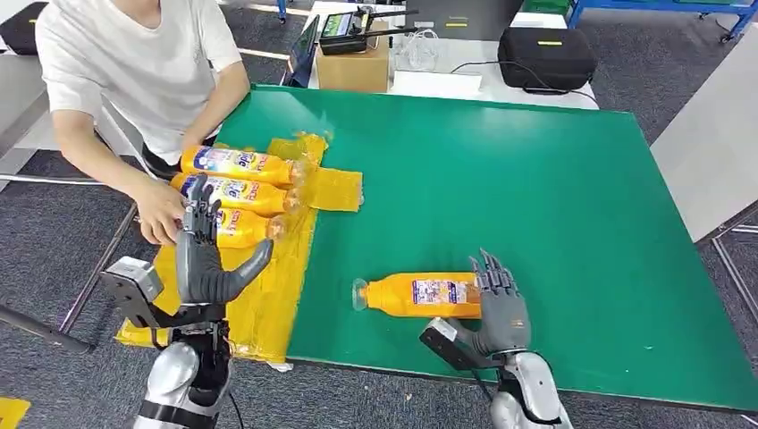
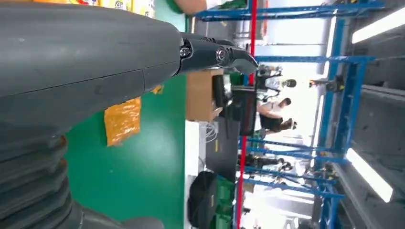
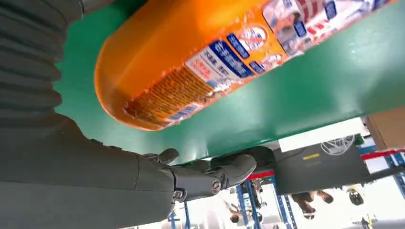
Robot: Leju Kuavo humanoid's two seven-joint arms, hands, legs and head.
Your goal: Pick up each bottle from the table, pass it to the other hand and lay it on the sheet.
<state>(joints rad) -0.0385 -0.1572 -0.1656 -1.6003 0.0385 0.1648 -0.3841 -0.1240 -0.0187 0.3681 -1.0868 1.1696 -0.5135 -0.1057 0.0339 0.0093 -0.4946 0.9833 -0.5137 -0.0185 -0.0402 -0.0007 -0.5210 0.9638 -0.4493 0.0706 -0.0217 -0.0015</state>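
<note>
On the green table [image 1: 554, 179], the open right hand [image 1: 501, 304] touches the orange labelled plastic bottle [image 1: 416, 295]; the left hand [image 1: 204, 259] hovers open nearby

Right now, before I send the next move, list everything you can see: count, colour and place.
Bottles on sheet: three, orange with labels, lying side by side on the yellow sheet.
Bottle on table: one, orange, lying on the green mat, its base at the right robot hand.
Sheet: one, yellow, over the table's left edge.
Table: one, green top.
Cardboard box: one, brown, beyond the far edge.
Case: one, black, beyond the far edge.
Person: one, white shirt, at the left, a hand by the nearest bottle on the sheet.
Left robot hand: grey, raised over the sheet, fingers apart, holding nothing.
Right robot hand: grey, at the lone bottle's base; grip unclear.
</note>
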